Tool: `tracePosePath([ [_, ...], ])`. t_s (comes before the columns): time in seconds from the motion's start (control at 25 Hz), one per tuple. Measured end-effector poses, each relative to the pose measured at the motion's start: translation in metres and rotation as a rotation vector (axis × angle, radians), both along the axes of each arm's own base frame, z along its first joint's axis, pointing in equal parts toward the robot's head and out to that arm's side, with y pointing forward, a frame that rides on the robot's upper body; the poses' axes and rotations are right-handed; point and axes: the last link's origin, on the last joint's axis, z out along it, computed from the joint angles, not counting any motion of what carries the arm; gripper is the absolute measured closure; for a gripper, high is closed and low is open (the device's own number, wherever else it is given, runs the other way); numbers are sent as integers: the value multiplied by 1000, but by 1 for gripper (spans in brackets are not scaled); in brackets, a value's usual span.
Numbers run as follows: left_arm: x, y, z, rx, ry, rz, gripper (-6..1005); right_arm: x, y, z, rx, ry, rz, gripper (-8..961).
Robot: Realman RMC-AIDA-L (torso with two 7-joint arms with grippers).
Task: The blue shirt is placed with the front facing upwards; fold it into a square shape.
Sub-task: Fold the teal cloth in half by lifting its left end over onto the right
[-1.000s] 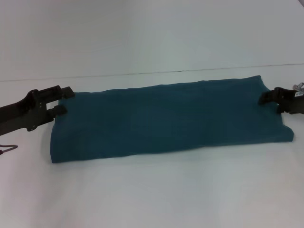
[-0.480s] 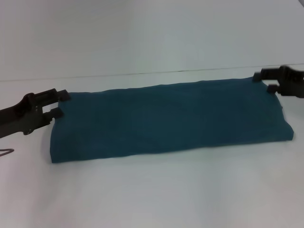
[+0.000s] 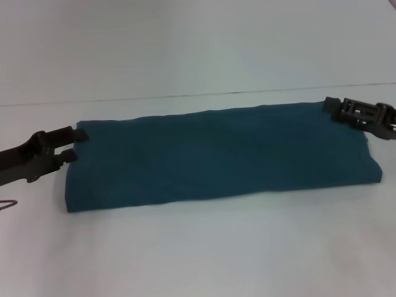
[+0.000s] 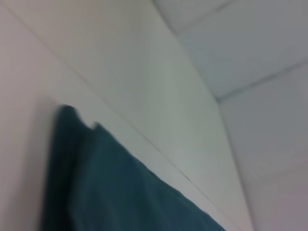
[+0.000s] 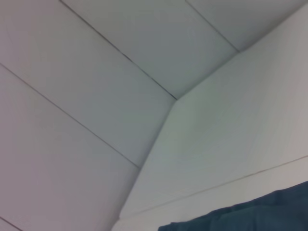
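Observation:
The blue shirt [image 3: 216, 154] lies on the white table [image 3: 204, 247] as a long, flat teal strip running left to right; no lettering shows. My left gripper [image 3: 75, 144] is open at the strip's left end, level with its far corner and holding nothing. At the far right corner my right gripper [image 3: 334, 109] hovers open, also with nothing in it. An end of the shirt [image 4: 120, 192] shows in the left wrist view. The right wrist view catches only an edge of the shirt [image 5: 250, 216].
The table's far edge [image 3: 198, 96] meets a pale wall behind the shirt. A thin reddish wire [image 3: 7, 203] shows at the left border, below the left arm.
The left gripper has barely moved and is still at the shirt's end. The right gripper has moved up to the far right corner and turned. The shirt has stayed put.

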Motion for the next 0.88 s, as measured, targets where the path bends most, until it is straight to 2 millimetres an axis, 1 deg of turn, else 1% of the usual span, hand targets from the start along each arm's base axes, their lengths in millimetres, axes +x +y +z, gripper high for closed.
tracePosePath([
  [0.08,-6,7,-7,20,9,54,355,3,-4,-4,4,16,-1,253],
  [0.16,-8,13,-12,27,13,83,355,4,-6,-10,-3,31,-11,253],
  [0.36,-10,28,-32,29,53,159,355,5,-1,-20,-9,43,-35,253],
  [0.64,-18,27,-45,24,98,210,355,-2,5,-26,-13,46,-27,253],
  [0.88,-25,26,-51,18,159,230,356,-3,8,-29,-12,40,-34,253],
])
